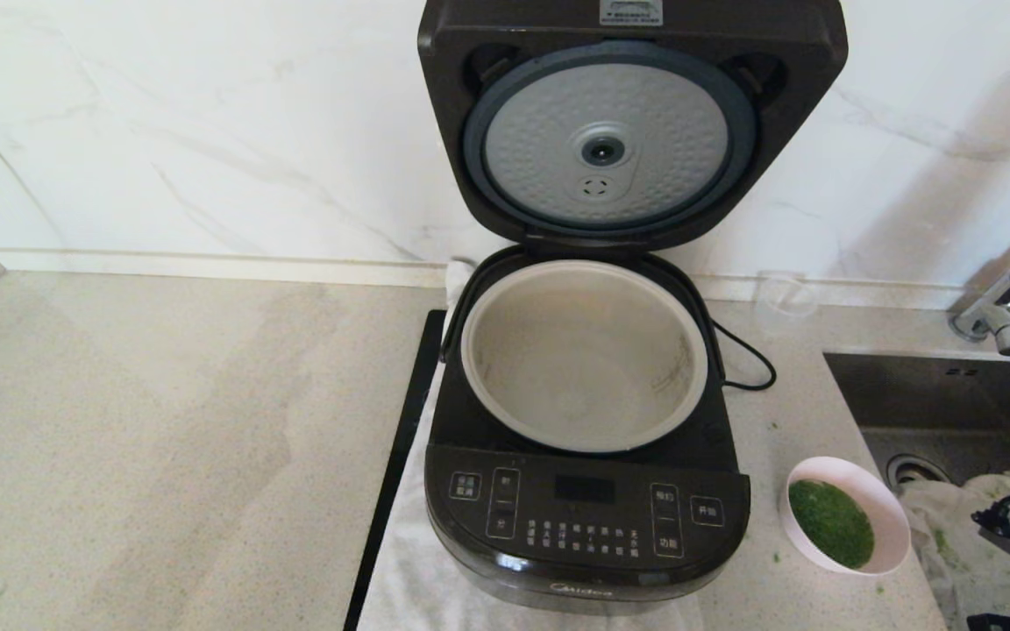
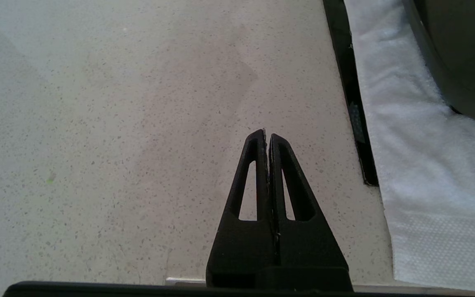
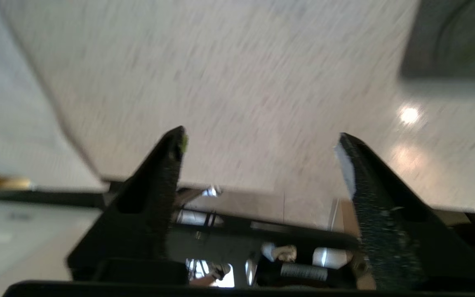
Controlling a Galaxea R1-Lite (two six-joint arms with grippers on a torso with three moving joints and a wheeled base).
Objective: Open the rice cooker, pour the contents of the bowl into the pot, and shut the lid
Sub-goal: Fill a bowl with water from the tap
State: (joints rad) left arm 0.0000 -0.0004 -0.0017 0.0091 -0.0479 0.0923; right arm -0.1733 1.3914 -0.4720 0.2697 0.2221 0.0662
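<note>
The rice cooker (image 1: pixel 588 517) stands open in the head view, its lid (image 1: pixel 610 131) upright against the wall with the dimpled silver disc facing me. The beige pot (image 1: pixel 584 350) inside looks empty. To the cooker's right, the small pink bowl (image 1: pixel 891 517) sits on the counter holding the chopped green contents (image 1: pixel 831 522). My right gripper (image 3: pixel 262 142) hovers open over bare counter with nothing between its fingers; a green speck clings to one fingertip (image 3: pixel 178 144). Part of the right arm (image 1: pixel 1009 526) shows at the lower right. My left gripper (image 2: pixel 267 135) is shut above the counter, left of the cooker.
A white cloth (image 1: pixel 408 570) lies under the cooker, with a black strip (image 1: pixel 400 456) along its left side. A sink (image 1: pixel 952 394) with a plastic bag (image 1: pixel 961 526) and a tap (image 1: pixel 1005 315) lies at the right. A clear cup (image 1: pixel 784 298) and the power cord (image 1: pixel 746 359) stand behind.
</note>
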